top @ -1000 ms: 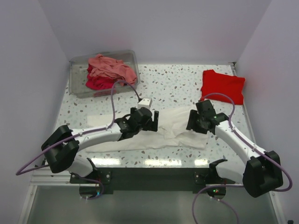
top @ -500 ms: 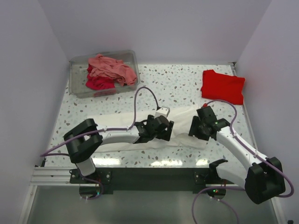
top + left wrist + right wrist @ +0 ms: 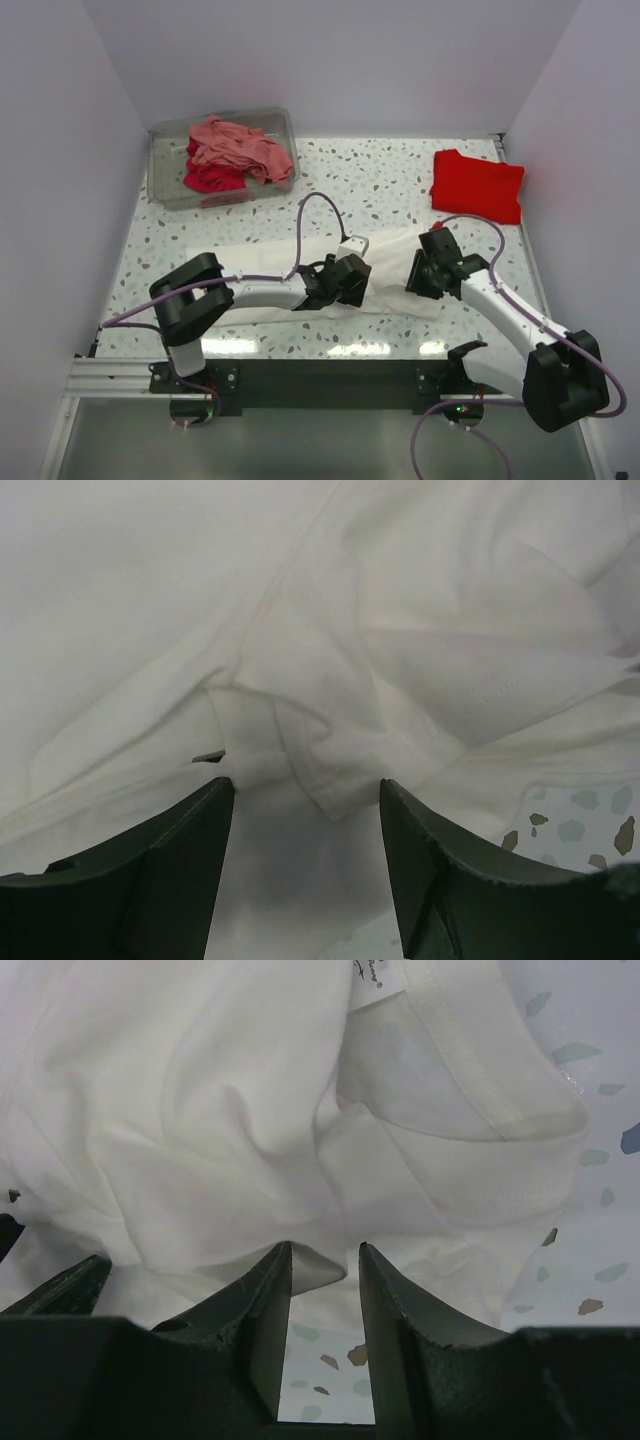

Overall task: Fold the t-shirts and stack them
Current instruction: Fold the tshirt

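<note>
white t-shirt (image 3: 385,262) sprawled mid-table, nearer 6 o'clock. left gripper (image 3: 305,810) spread wide over shirt fold. right gripper (image 3: 325,1270) at shirt's 3 o'clock end, jaws barely apart. red t-shirt (image 3: 478,185) folded, 2 o'clock.

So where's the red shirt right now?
In the top view the red shirt lies folded at the far right of the table, beyond the right gripper and apart from the white shirt.

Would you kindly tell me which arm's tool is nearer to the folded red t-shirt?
Right. The right tool is at the right end of the white t-shirt, just nearer the bases than the red t-shirt; the left tool is at its middle, farther left.
</note>
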Available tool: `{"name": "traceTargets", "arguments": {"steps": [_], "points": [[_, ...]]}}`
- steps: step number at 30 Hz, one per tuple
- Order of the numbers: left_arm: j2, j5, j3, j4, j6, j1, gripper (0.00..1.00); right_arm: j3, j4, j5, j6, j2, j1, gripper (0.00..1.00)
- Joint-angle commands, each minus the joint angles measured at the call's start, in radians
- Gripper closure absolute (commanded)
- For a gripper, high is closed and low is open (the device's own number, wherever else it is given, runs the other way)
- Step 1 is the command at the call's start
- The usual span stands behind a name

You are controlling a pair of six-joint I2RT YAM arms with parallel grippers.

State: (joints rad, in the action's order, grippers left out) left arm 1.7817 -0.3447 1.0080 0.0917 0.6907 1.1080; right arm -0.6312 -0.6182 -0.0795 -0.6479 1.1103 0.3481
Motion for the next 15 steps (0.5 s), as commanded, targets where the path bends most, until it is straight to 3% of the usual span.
{"name": "traceTargets", "arguments": {"steps": [1, 6, 15], "points": [[0.010, -0.004, 0.047, -0.033, 0.030, 0.026, 0.36, 0.008, 0.031, 0.012, -0.013, 0.003, 0.005, 0.63], [0.038, -0.010, 0.078, -0.024, 0.036, 0.047, 0.39, 0.013, 0.037, 0.017, -0.012, 0.005, 0.005, 0.65], [0.067, -0.034, 0.098, 0.019, 0.055, 0.052, 0.53, 0.013, 0.034, 0.020, -0.007, -0.003, 0.006, 0.66]]}}
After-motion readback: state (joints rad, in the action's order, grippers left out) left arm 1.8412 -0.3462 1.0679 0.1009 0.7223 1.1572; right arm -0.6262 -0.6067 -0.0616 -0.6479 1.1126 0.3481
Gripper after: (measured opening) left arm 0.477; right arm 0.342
